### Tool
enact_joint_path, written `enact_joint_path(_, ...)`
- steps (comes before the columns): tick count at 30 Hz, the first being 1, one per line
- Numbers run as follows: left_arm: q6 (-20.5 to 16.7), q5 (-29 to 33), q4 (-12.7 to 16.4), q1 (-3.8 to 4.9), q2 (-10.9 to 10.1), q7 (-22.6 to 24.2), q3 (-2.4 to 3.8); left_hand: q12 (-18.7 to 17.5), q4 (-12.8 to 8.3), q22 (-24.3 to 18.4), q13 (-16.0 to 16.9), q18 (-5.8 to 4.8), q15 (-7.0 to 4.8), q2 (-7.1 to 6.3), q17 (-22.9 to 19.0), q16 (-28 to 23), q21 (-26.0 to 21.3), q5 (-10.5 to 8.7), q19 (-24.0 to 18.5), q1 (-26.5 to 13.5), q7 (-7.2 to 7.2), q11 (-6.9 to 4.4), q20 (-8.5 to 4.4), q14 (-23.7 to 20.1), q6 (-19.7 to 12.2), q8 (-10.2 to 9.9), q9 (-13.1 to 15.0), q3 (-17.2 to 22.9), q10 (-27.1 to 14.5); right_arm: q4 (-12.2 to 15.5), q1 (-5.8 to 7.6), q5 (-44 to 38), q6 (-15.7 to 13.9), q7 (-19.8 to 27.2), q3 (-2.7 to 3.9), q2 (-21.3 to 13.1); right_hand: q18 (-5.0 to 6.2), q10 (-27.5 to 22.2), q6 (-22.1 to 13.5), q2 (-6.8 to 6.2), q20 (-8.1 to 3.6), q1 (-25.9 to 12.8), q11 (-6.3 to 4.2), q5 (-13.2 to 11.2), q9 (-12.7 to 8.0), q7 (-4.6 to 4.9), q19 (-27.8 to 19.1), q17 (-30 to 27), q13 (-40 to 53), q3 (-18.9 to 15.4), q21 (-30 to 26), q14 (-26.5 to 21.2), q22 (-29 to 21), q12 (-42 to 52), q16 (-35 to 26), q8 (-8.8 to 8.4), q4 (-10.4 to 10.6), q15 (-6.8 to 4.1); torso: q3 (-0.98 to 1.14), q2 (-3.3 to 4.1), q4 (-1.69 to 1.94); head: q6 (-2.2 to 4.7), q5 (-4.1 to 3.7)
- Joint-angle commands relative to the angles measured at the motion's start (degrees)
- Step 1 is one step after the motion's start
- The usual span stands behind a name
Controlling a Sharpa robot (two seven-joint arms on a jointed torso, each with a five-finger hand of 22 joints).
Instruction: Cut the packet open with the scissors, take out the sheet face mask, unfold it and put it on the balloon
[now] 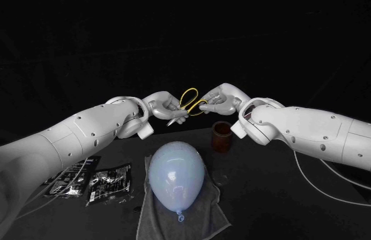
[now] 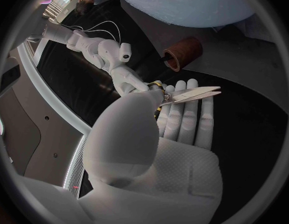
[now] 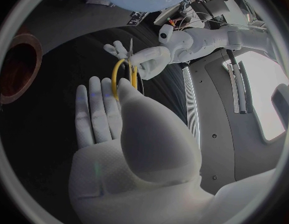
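Observation:
The scissors (image 1: 188,101), with yellow handles, hang in the air between my two hands by the table's back edge. My left hand (image 1: 164,107) pinches them near the blades (image 2: 193,94), thumb on top, the blades lying across its fingers. My right hand (image 1: 219,102) holds the yellow handle loop (image 3: 122,75), with its thumb at the loop. The pale blue balloon (image 1: 178,174) lies on a grey towel (image 1: 155,218) at the table's front. A dark face mask packet (image 1: 110,180) lies flat to the left of the towel, under my left arm.
A second dark packet (image 1: 73,177) lies further left, partly under my left arm. A brown cup (image 1: 222,135) stands just behind the balloon, below my right hand. A white cable (image 1: 325,184) hangs from my right arm.

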Motion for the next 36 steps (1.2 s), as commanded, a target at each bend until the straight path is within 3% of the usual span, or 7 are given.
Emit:
enact_joint_path(1, -0.68, 0.22, -0.05, 0.09, -0.03, 0.77, 0.08, 0.2, -2.34, -0.08, 0.06, 0.95, -0.19, 0.29, 0.09, -0.35, 0.24, 0.19, 0.11, 0.19, 0.22, -0.21, 0.14, -0.06, 0.22, 0.04, 0.1, 2.43, 0.46, 0.55, -0.02, 4.32, -2.71, 2.35, 0.04, -0.29, 1.02, 3.49, 1.75, 0.22, -1.0, 0.75, -1.39, -0.05, 0.81, -0.75, 1.96, 0.67, 0.1, 3.35, 1.27, 2.58, 0.66, 0.43, 1.0, 1.27, -1.13, -1.1, 0.06, -0.05, 0.0, -0.09, -0.02)
enact_joint_path(12, 0.06, 0.13, 0.23, 0.1, 0.03, 0.65, 0.08, 0.03, -2.88, -0.2, -0.03, 0.8, 0.01, -0.23, 0.23, -0.75, 0.04, 0.2, -0.34, -0.14, 0.46, 0.0, 0.23, -0.56, -0.39, -0.09, 0.5, 3.03, -0.05, 2.14, -0.02, 14.44, -7.09, 3.81, 0.05, -0.96, 0.79, 10.11, 2.46, -1.39, -2.76, -7.25, -3.02, 0.0, 5.0, -2.31, 2.81, 3.38, 0.21, 15.0, 5.69, 7.0, 4.14, -1.35, 1.91, 4.41, -6.35, -2.75, 0.02, -0.05, 0.05, -0.2, -0.27)
enact_joint_path(20, -3.54, -0.03, 0.29, 0.11, 0.13, 0.22, 0.06, -0.14, -2.42, -1.32, -0.22, -2.29, 3.06, -9.8, -0.85, -4.85, -2.61, 0.13, -4.46, -5.12, 3.69, 3.33, 0.64, -7.15, -6.42, -4.27, -0.68, -1.88, -9.06, 3.26, 0.11, 16.01, -10.53, -0.11, 0.07, -1.82, 0.52, 11.21, 2.36, -1.88, -3.38, -12.59, -3.29, -0.02, 7.32, -2.52, 1.19, 4.87, 0.24, 20.11, 10.15, 7.79, 8.16, -1.36, 1.45, 5.34, -11.67, -3.11, -0.02, -0.03, 0.0, -0.32, -0.53)
enact_joint_path(26, -6.12, -0.64, -0.04, 0.11, 0.24, -0.6, 0.04, 0.01, -2.23, -2.33, -0.12, -5.71, 4.24, -11.73, -1.95, -7.09, -7.11, 0.18, -17.69, -6.28, 4.33, 4.31, 0.6, -10.42, -10.34, -7.25, -1.91, -7.29, -13.2, 3.64, 0.44, 15.17, -12.48, -3.24, 0.12, -2.33, 0.46, 11.89, 2.54, -1.86, -3.76, -14.75, -3.52, 0.02, 8.19, -2.73, -0.15, 5.58, 0.28, 21.48, 13.07, 8.41, 10.85, -1.33, 1.32, 5.56, -14.11, -3.37, 0.01, -0.02, 0.01, -0.4, -0.64)
enact_joint_path(29, -7.06, -0.76, -0.16, 0.11, 0.29, -0.81, 0.04, 0.11, -1.57, -2.45, -0.1, -5.85, 5.1, -10.92, -2.89, -8.0, -8.31, 0.16, -20.77, -5.85, 4.8, 5.01, 0.76, -12.71, -12.16, -8.53, -2.39, -13.62, -16.25, 3.57, 0.62, 14.34, -13.01, -4.5, 0.16, -2.33, 0.38, 12.09, 2.61, -1.67, -3.91, -15.9, -3.57, 0.01, 8.6, -2.78, -1.24, 5.95, 0.26, 22.17, 14.8, 8.6, 12.53, -1.38, 1.14, 5.56, -15.27, -3.41, 0.02, 0.0, 0.05, -0.34, -0.77)
enact_joint_path(32, -8.11, -0.5, -0.31, 0.11, 0.33, -0.86, 0.04, 0.26, 0.87, -2.42, -0.07, -5.87, 5.84, -7.07, -4.28, -7.96, -8.83, 0.12, -22.09, -1.26, 5.23, 6.14, 0.76, -15.02, -18.26, -11.39, -4.41, -31.6, -19.95, 3.46, 0.82, 13.22, -13.32, -5.58, 0.19, -2.3, 0.37, 12.33, 2.71, -1.52, -4.06, -17.04, -3.65, 0.02, 9.06, -2.84, -2.16, 6.37, 0.27, 22.71, 17.1, 8.85, 14.65, -1.37, 0.95, 5.56, -16.52, -3.56, 0.01, -0.01, 0.05, -0.34, -0.78)
enact_joint_path(36, -9.54, 0.37, -0.66, 0.11, 0.34, -0.75, 0.04, 0.05, 1.41, -2.52, -0.15, -5.94, 6.54, -8.49, -6.14, -8.33, -9.25, 0.3, -23.37, -0.84, 5.54, 6.69, 0.76, -19.76, -24.8, -13.89, -6.93, -38.67, -22.26, 3.4, 1.1, 11.93, -13.34, -6.46, 0.22, -2.47, 0.3, 12.46, 2.78, -1.3, -4.32, -17.89, -3.71, 0.0, 9.42, -2.9, -3.07, 6.75, 0.26, 23.01, 19.49, 9.03, 16.84, -1.37, 0.76, 5.48, -17.49, -3.63, -0.01, -0.02, -0.01, -0.3, -0.84)
